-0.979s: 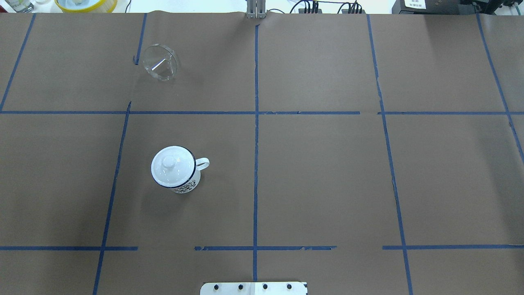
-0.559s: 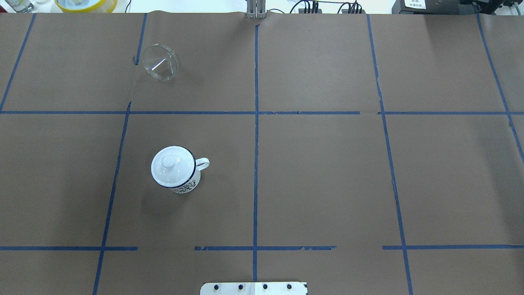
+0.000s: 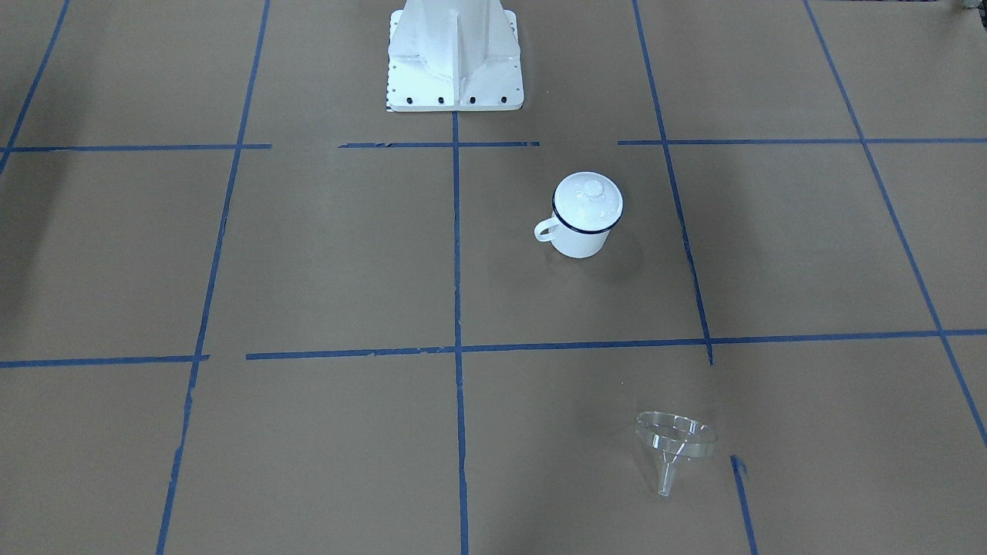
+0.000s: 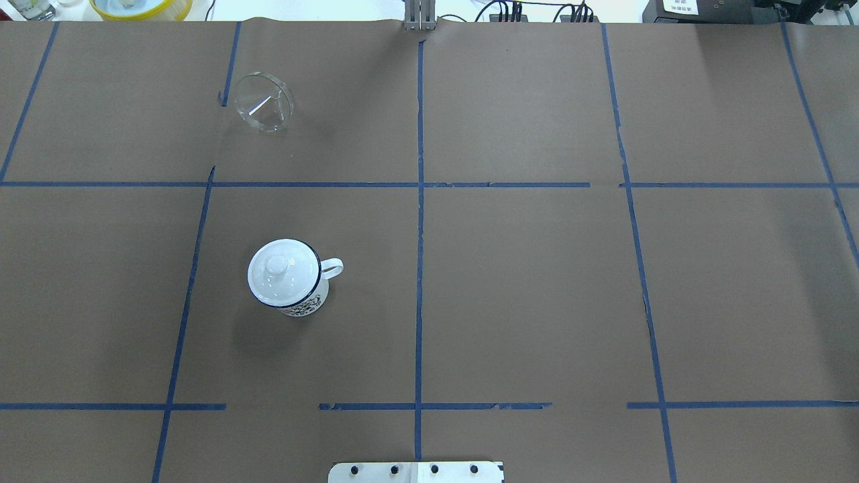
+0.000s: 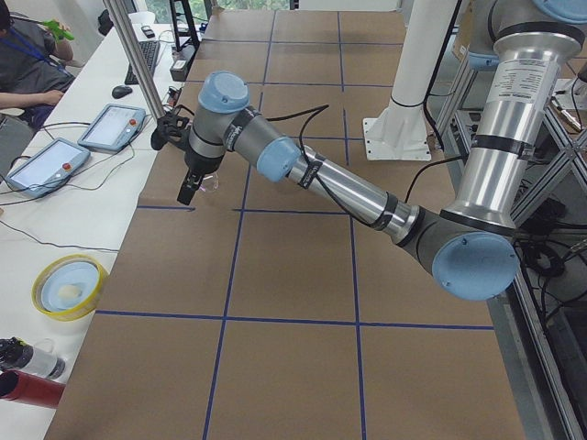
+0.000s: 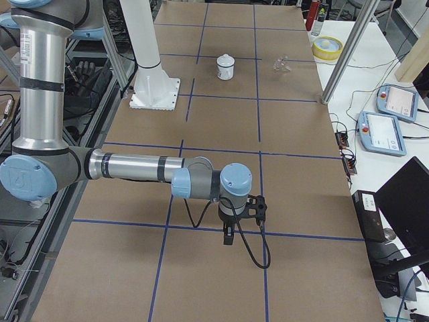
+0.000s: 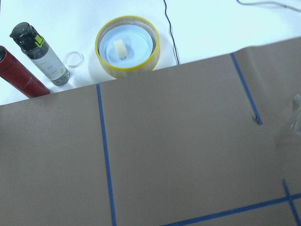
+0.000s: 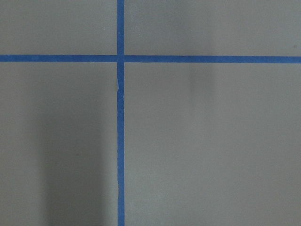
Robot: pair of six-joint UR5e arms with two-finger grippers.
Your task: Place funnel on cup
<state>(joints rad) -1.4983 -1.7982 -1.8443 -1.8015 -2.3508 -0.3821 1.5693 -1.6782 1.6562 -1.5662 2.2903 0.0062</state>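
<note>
the funnel (image 4: 264,102) lies tilted on the bench (image 4: 523,282), on the robot's left side and well apart from the cup (image 4: 309,302). the cup stands upright with a knobbed white lid (image 4: 278,268) on it. the left gripper (image 5: 188,191) and the right gripper (image 6: 229,236) point down over the bench; i cannot tell whether either is released or clenched.

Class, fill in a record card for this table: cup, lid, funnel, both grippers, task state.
cup: white mug, upright
lid: on the cup, covering its mouth
funnel: clear, lying tilted on the table, apart from the cup
left gripper: near the funnel, not touching; open or shut unclear
right gripper: far from both; open or shut unclear
task state: funnel not yet on cup
</note>
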